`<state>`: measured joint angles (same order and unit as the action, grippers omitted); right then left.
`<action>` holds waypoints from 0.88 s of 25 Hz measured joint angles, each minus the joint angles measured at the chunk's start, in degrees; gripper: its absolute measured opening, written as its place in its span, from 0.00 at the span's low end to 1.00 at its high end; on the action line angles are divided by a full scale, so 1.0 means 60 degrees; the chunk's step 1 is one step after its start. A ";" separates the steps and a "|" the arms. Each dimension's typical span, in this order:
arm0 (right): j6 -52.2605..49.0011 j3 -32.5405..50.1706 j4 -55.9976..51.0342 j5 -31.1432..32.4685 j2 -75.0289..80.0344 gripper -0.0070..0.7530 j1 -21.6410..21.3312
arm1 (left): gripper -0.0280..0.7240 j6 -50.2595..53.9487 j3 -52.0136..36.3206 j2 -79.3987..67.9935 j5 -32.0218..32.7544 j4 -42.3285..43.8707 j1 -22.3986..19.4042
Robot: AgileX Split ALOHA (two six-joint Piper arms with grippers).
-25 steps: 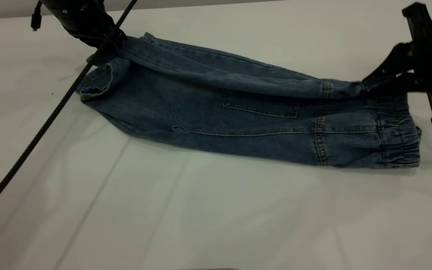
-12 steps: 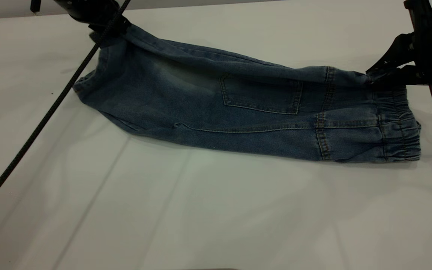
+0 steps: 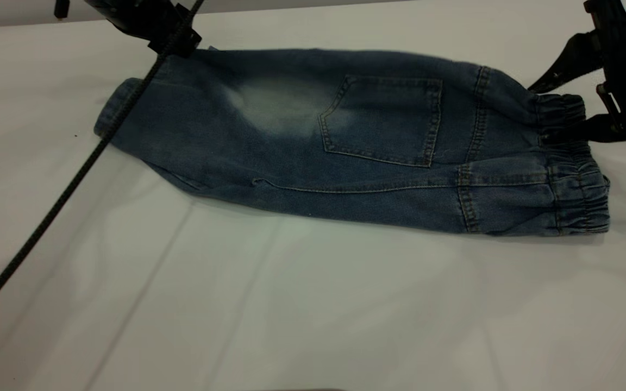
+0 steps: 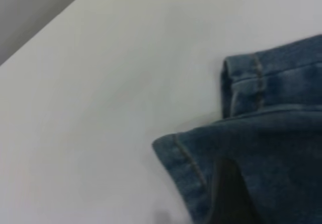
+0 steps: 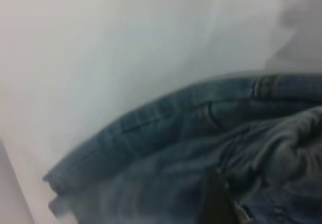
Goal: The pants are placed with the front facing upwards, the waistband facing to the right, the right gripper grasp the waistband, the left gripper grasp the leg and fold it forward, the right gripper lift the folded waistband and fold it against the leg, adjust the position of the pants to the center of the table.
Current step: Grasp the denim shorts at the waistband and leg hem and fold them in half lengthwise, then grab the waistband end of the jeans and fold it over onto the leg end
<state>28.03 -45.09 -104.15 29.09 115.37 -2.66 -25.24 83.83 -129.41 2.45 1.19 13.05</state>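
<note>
The pants (image 3: 345, 141) lie flat on the table (image 3: 313, 304), folded lengthwise, and we see the square back pocket (image 3: 382, 120) facing up with a pale faded patch beside it. The waistband (image 3: 576, 168) points toward the exterior view's right, the leg hems toward its left, and the garment sits in the far half of the tabletop. At the waistband's far corner we find the right gripper (image 3: 565, 111), its black fingers spread above and below the gathered elastic; they are opening and no longer pinch the cloth. The left gripper (image 3: 174, 41) sits at the far corner of the leg hem, and we cannot tell its state. A black braided cable (image 3: 63, 190) runs slantwise across the hem. The table is plain white with faint creases, and we read no writing anywhere.
</note>
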 joint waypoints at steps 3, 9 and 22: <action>0.0968 0.0000 0.0000 0.0693 0.0000 0.57 -0.0018 | 0.55 0.0000 0.0000 0.0068 0.0046 -0.0009 0.0109; 0.3228 0.0000 0.0060 0.2429 -0.0196 0.58 -0.0022 | 0.55 0.0008 0.0000 0.0686 0.0684 -0.0009 0.0302; 0.0883 0.0000 0.6829 0.2839 -0.1480 0.70 0.0127 | 0.55 0.0008 0.0008 0.1497 0.1153 -0.0009 0.0383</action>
<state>33.33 -45.09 -63.17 46.13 106.49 -1.90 -25.19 83.87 -120.43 9.37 1.13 15.35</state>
